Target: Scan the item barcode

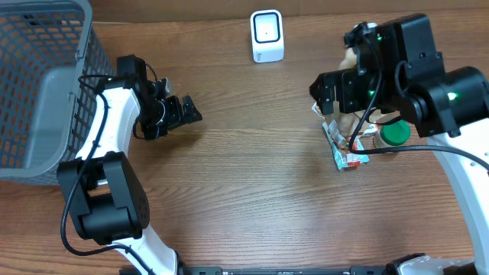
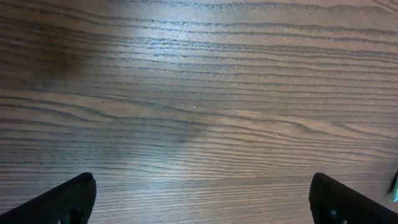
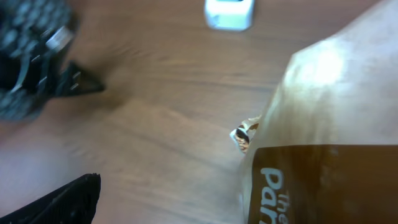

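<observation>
Brown wood-grain counter [image 1: 252,191] carries everything. Nearest, on the right, lies a red-and-white packet [image 1: 345,151], just beside a green-capped bottle [image 1: 395,134] and a tan paper bag [image 3: 329,106]. Right hand [image 1: 324,95] hangs over that pile with its jaws spread wide. Its wrist view shows one finger and the bag crowding close. Left hand [image 1: 191,111] hovers over wood, jaws wide and empty, near a grey mesh basket [image 1: 38,84]. Farthest back stands the white scanner [image 1: 267,36].

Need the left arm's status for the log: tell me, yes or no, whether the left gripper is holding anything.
No: the left gripper is open wide, with only bare table between its jaws.
</observation>
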